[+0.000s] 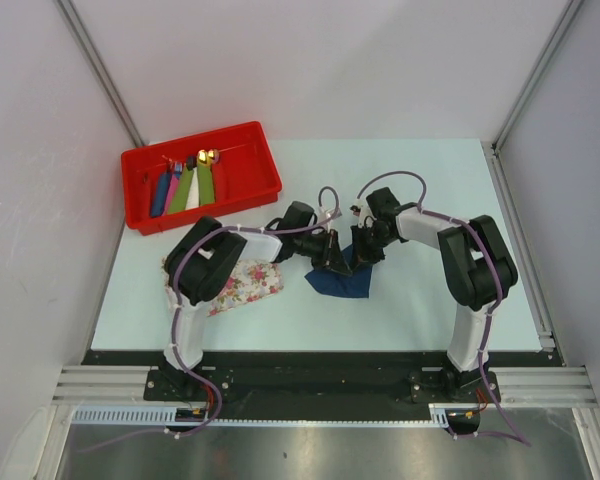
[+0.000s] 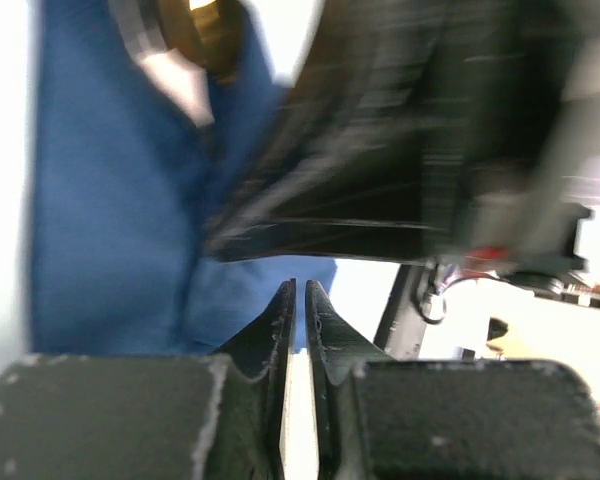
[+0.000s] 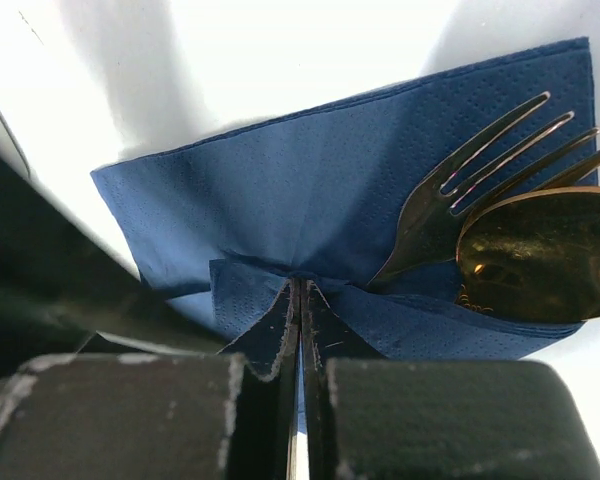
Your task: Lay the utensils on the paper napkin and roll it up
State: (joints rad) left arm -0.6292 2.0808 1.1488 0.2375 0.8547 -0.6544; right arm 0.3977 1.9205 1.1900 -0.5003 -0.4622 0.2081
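The navy paper napkin lies partly folded on the table between both grippers. In the right wrist view the gold fork and the gold spoon lie side by side on the napkin at the right. My right gripper is shut on a raised fold at the napkin's near edge. My left gripper has its jaws nearly together at the napkin's edge. Whether it pinches the paper does not show. From above, the left gripper and the right gripper are close together over the napkin.
A red bin at the back left holds several coloured rolls with gold tips. A pink-flowered cloth lies left of the napkin under the left arm. In the left wrist view the right gripper's black body is very close, blurred.
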